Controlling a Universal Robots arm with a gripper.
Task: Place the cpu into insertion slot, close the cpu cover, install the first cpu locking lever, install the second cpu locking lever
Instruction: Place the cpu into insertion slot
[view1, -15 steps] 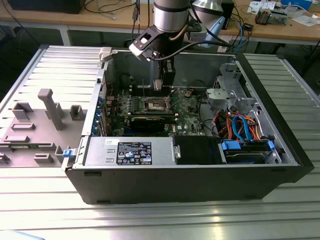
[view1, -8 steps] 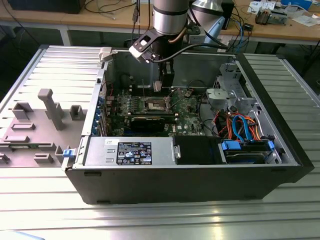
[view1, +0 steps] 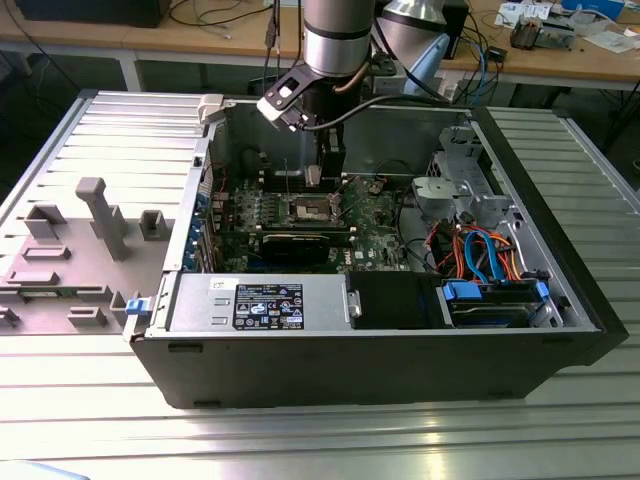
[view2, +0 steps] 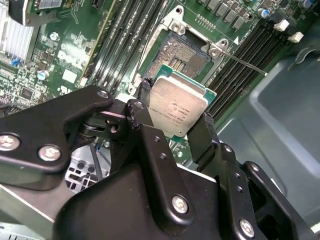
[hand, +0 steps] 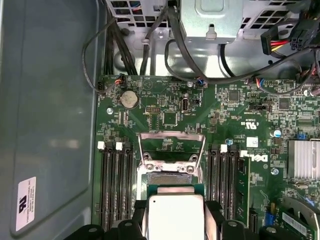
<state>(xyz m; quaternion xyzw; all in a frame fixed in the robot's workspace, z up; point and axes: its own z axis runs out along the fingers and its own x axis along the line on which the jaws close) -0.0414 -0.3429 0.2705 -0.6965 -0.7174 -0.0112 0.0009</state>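
Observation:
My gripper (view2: 174, 111) is shut on the cpu (view2: 180, 102), a silver-topped square chip held by two opposite edges between black fingers (view2: 143, 92). It hangs a little above the insertion slot (view2: 186, 51), which lies open with its dark pin field bare. In the first wrist view the cpu (hand: 175, 216) sits just short of the insertion slot (hand: 169, 178), and the cpu cover (hand: 171, 146) stands swung up beyond it. A thin locking lever (view2: 245, 63) sticks out beside the socket, unlatched. In the exterior view the gripper (view1: 314, 178) reaches down into the computer case (view1: 380, 350) over the motherboard.
Black memory slots (hand: 116, 185) flank the socket on both sides. A finned heatsink (hand: 303, 160) and black cables (hand: 190, 55) lie on and near the board. The case holds a power supply (view1: 260, 303) and a drive bay with orange and blue cables (view1: 490, 255). Grey fixtures (view1: 100, 215) stand at the exterior view's left.

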